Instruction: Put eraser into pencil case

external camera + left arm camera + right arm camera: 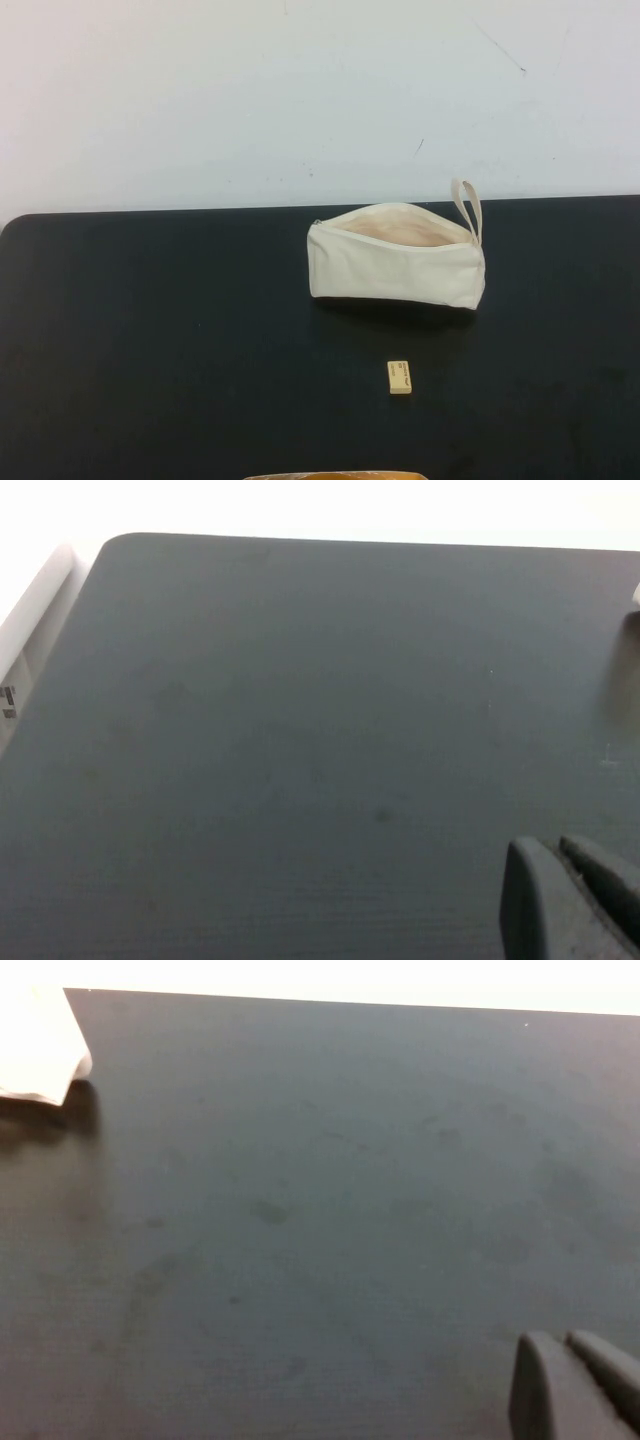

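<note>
**Eraser loose on tabletop, case open, both arms parked**

Eraser (pixel 399 377) lies flat on the black tabletop (pixel 150 340), near side, slightly right of centre. Not touched by anything. Pencil case (pixel 396 258) sits farther back, just beyond the eraser and apart from it, zipper open, beige lining showing, loop strap (pixel 467 208) sticking up at its right end.

Neither arm shows in the high view. Left gripper (pixel 575 905) hangs over bare tabletop on the left side, fingers close together, holding nothing. Right gripper (pixel 580 1385) hangs over bare tabletop on the right, fingers likewise nearly closed, empty; a corner of the case shows at the edge of its view.

Task looks not started.

Risks:
- Eraser is tiny and low; a pinch slightly off centre could flick it away or skid it on the smooth top.
- Case mouth is narrow and the fabric soft; a gripper catching the rim could tip or shove the case, or drop the eraser outside.
- Strap could snag a finger.
</note>
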Robot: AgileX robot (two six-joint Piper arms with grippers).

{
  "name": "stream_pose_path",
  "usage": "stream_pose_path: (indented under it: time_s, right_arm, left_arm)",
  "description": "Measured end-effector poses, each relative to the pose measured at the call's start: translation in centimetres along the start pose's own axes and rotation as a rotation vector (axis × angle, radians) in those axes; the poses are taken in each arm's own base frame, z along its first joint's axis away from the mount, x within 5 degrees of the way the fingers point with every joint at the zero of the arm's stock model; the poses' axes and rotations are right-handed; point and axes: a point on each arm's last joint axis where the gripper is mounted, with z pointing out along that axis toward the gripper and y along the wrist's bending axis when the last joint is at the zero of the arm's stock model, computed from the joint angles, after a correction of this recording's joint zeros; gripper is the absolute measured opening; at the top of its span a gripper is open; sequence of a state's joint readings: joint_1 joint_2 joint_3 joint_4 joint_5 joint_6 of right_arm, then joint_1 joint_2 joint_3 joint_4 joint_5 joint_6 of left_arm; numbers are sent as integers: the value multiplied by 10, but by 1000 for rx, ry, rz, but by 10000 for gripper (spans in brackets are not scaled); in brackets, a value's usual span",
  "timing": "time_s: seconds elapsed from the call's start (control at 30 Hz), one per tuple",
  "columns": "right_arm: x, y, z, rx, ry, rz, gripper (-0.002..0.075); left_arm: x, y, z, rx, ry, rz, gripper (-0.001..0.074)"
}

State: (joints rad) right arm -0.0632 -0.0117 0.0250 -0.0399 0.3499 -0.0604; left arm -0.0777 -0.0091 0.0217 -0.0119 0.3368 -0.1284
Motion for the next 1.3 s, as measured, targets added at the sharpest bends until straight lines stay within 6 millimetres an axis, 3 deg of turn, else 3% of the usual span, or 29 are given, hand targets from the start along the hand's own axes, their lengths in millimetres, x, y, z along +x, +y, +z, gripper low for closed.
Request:
stream_pose_path:
  time_s: [0.97,1.13,1.3]
  right_arm:
    - [-3,-1,0,11,-40,-21,-1]
    - [-32,-2,-6,28,-364,-24,-1]
    - [-65,-3,-28,33,-810,10,-1]
  left_arm:
    - [0,0,0,0,0,-2,-2]
    - [0,0,0,0,0,-2,-2]
    - [0,0,0,0,0,-2,-2]
